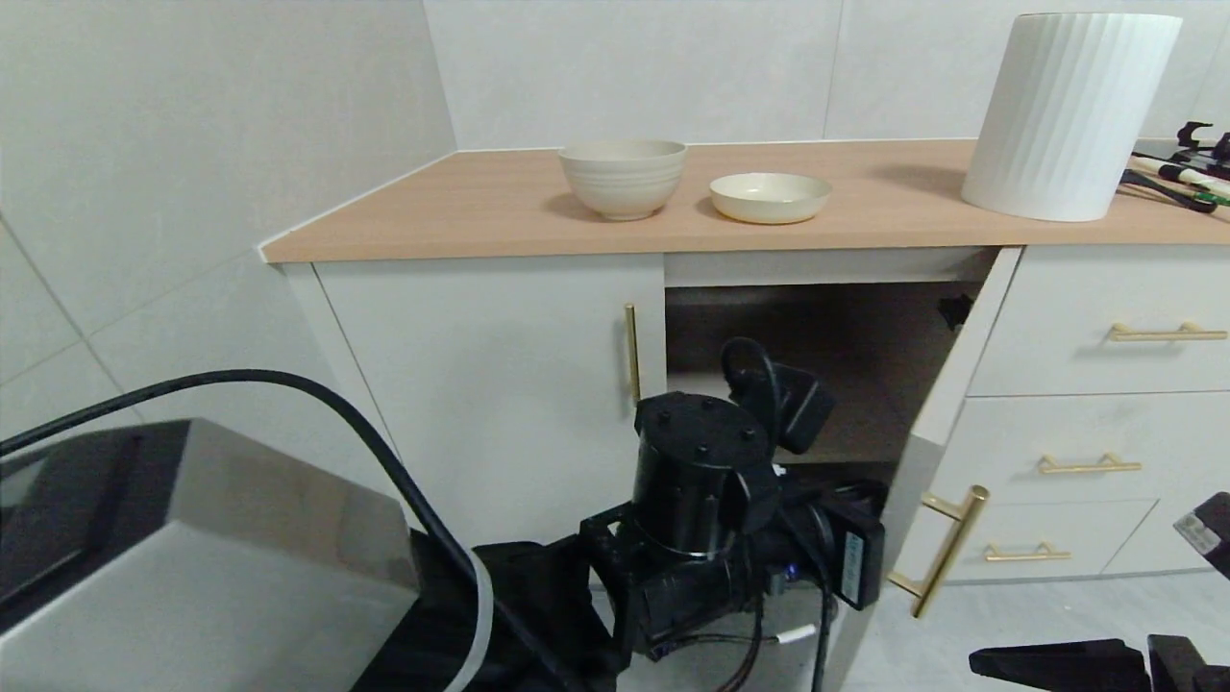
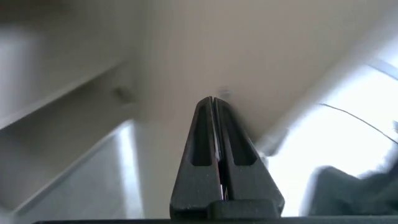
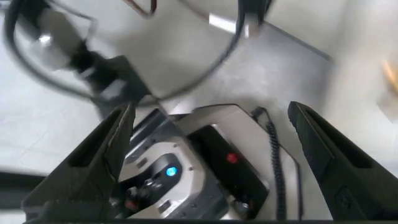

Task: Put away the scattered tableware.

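Note:
A cream ribbed bowl [image 1: 623,178] and a shallow cream dish [image 1: 770,196] stand side by side on the wooden countertop [image 1: 461,207]. Below them, the right-hand cabinet door [image 1: 947,413] hangs open onto a dark compartment with a shelf [image 1: 846,423]. My left arm [image 1: 706,500] sits low in front of that opening. In the left wrist view my left gripper [image 2: 212,101] is shut with nothing in it, pointing at the inner face of the open door. My right gripper [image 3: 210,111] is open and empty, low at the right over the floor.
A tall white ribbed container [image 1: 1069,115] stands on the counter's right, with dark utensils [image 1: 1177,178] beyond it. Drawers with gold handles [image 1: 1166,333] lie to the right of the open door. The left door [image 1: 490,384] is closed. A tiled wall borders the left.

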### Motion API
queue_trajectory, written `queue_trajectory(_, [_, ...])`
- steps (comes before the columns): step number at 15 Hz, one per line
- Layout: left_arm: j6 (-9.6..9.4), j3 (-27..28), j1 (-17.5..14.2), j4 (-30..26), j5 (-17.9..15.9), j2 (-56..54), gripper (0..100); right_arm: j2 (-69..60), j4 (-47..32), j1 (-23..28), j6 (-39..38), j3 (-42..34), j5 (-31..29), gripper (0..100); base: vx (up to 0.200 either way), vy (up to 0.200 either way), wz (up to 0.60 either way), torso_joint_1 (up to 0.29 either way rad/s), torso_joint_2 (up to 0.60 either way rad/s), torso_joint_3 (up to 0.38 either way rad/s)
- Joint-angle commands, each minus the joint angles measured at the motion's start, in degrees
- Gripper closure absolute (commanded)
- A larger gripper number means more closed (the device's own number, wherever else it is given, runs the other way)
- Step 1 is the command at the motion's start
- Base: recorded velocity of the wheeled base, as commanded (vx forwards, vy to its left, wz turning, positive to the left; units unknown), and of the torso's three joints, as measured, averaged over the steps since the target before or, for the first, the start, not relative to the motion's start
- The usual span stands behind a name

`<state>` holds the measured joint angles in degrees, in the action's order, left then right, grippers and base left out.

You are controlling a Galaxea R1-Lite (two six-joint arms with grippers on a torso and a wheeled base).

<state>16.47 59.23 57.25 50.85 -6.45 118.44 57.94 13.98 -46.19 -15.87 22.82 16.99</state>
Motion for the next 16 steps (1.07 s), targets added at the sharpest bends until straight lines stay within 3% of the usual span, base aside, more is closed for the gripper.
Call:
queue_trajectory(1, [-0.21,0.7,4.5,0.2,-0.2,-2.1,100,-4.9,0.0,-1.1,0.1,-0.9,4.6,0,0.000,0.000,0.00,0.000,0.00,0.000])
queue_trajectory(3, [-0.03,0.0,3.2,0.5,0.0,-1.3,100,-5.2,0.0,-1.1,0.1,-1.3,6.3,0,0.000,0.000,0.00,0.000,0.00,0.000])
queue_trajectory(9, [-0.12,-3.7,-5.1,2.9,0.4,-4.1,100,-5.4,0.0,-1.0,0.1,-1.2,6.1,0,0.000,0.000,0.00,0.000,0.00,0.000])
queue_trajectory(12, [-0.21,-10.5,-11.6,2.7,0.5,-11.4,100,-4.3,0.0,-1.0,0.1,-0.8,5.9,0,0.000,0.000,0.00,0.000,0.00,0.000])
queue_trajectory(14, [-0.21,-17.6,-18.0,-0.7,0.4,-22.3,100,-0.6,0.2,-1.1,0.2,0.6,0.7,0,0.000,0.000,0.00,0.000,0.00,0.000])
queue_trajectory(16, [-0.21,-22.1,-21.7,-6.5,0.3,-30.6,100,0.2,0.2,-2.6,2.4,0.9,-4.6,0,0.000,0.000,0.00,0.000,0.00,0.000])
